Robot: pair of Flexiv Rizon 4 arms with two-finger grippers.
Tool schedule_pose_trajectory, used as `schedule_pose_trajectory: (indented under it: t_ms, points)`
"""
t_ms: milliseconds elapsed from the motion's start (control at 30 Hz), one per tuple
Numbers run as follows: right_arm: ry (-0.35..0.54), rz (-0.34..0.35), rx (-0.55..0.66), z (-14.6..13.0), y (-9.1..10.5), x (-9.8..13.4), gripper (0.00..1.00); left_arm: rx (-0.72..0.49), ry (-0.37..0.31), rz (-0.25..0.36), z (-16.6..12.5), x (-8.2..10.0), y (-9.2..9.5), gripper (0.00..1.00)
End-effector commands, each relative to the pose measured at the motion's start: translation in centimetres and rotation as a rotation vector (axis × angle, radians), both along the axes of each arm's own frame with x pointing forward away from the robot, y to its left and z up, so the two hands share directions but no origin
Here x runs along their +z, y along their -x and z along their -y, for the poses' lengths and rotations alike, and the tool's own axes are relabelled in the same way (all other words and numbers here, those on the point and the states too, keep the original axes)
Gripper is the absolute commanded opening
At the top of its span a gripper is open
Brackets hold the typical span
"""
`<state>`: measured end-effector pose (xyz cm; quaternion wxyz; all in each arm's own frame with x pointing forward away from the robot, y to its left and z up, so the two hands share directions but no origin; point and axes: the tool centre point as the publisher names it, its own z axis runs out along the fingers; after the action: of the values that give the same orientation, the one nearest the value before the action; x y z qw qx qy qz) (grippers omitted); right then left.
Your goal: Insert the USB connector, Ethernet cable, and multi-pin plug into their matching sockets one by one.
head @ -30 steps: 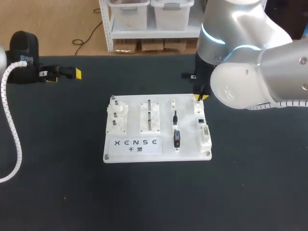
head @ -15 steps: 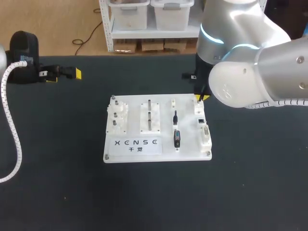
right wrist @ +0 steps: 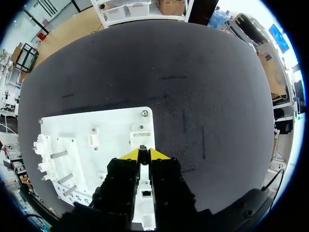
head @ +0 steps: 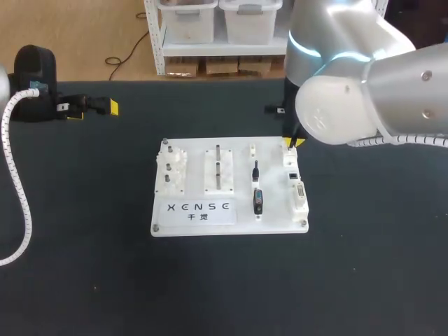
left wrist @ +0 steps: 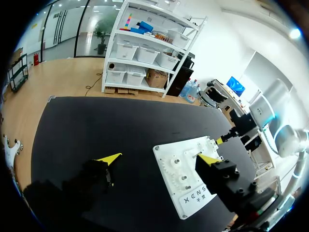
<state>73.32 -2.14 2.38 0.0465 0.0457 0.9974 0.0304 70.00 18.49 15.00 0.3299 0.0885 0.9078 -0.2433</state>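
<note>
Black table (head: 364, 266), my right hand (right wrist: 143, 155) pinched on a small dark connector (right wrist: 143, 149) over the white board's (head: 231, 161) far right corner, my left hand (left wrist: 159, 158) wide open, empty, well left of it

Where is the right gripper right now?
In the head view, the right gripper is at the white board's far right corner, just above the rearmost socket block in its right-hand column.
</note>
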Motion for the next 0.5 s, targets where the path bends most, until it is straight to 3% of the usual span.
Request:
schedule_pose_trajectory:
  t_ms: [33,167,333,500]
  points:
    - [0.003,-0.021,0.003,0.24,-0.72,-1.26,0.00,0.000,0.000,0.000,0.00,0.00,0.00,1.00]
    - [-0.031,-0.039,-0.008,0.19,-0.83,-1.16,0.00,0.000,0.000,0.000,0.00,0.00,0.00,1.00]
    - [-0.042,0.002,-0.001,-0.05,-0.95,-0.74,0.00,0.000,0.000,0.000,0.00,0.00,0.00,1.00]
    - [-0.025,-0.001,0.013,-0.09,-0.94,-0.76,0.00,0.000,0.000,0.000,0.00,0.00,0.00,1.00]
